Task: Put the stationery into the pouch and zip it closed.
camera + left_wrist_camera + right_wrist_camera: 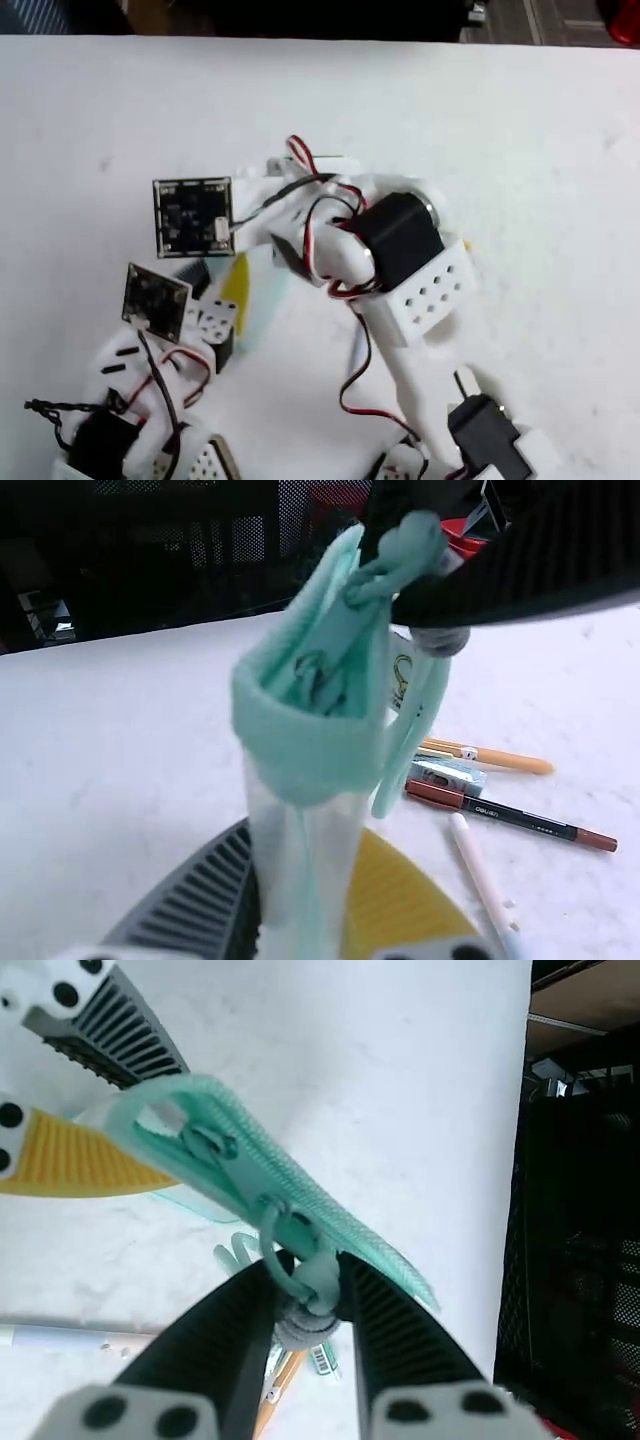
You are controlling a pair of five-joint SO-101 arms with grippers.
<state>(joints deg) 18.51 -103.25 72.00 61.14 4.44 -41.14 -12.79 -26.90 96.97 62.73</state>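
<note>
A teal mesh pouch (310, 740) stands upright, clamped low down between the grey and yellow fingers of my left gripper (300, 900). My right gripper (310, 1295) has its black fingers shut on the teal zipper pull (318, 1282) at the pouch's (260, 1175) top edge. The left gripper (110, 1100) holds the pouch's other end. Stationery lies loose on the table beside the pouch: an orange pen (490, 755), a black pen with brown caps (510, 822), a white pen (480, 875) and a small pale-blue item (445, 773).
In the high view both arms crowd the lower middle of the white table (520, 150). The right arm (400, 250) covers most of the pouch (255, 295). Dark furniture stands beyond the table's far edge.
</note>
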